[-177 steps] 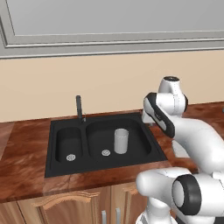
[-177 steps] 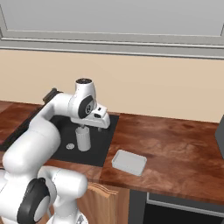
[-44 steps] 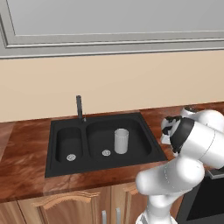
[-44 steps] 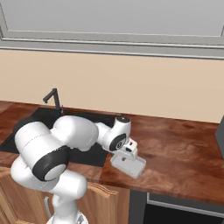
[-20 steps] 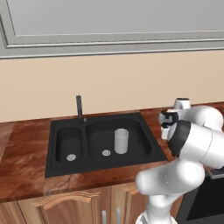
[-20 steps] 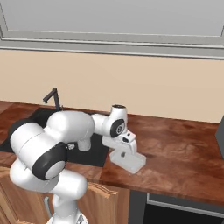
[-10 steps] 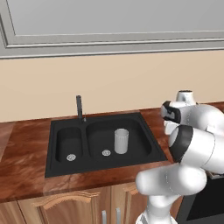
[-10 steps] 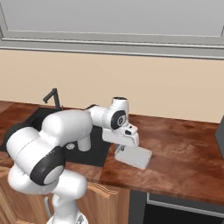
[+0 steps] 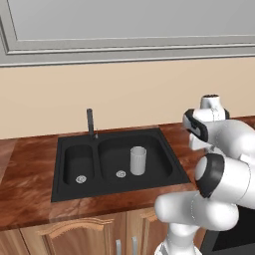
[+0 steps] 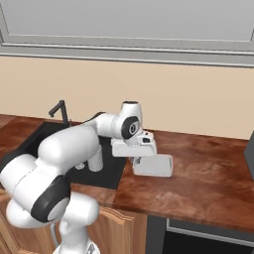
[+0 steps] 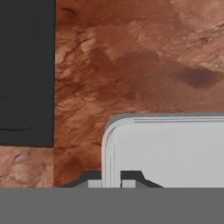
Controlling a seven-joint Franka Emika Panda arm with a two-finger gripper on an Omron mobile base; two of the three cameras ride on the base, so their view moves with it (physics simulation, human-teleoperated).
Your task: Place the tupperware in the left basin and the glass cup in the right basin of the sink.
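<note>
The tupperware (image 10: pixel 155 165) is a flat pale grey-white container, held just above the wooden counter to the right of the sink. My gripper (image 10: pixel 138 161) is shut on its left rim. In the hand view the fingertips (image 11: pixel 127 176) pinch the edge of the tupperware (image 11: pixel 170 148) near its rounded corner. The glass cup (image 9: pixel 138 160) stands upright in the right basin (image 9: pixel 157 164); in the right base view the cup (image 10: pixel 95 159) is partly hidden behind my arm. The narrower left basin (image 9: pixel 78 160) holds nothing but its silver drain.
The black sink (image 9: pixel 60 191) sits in a reddish-brown counter (image 10: pixel 208 178), with a slim dark faucet (image 9: pixel 90 123) at its back edge. A beige wall runs behind. A dark appliance edge (image 10: pixel 249 155) stands at the far right of the counter.
The jaws have closed on the tupperware's rim. The tupperware has risen slightly off the counter with the hand. The cup has not moved.
</note>
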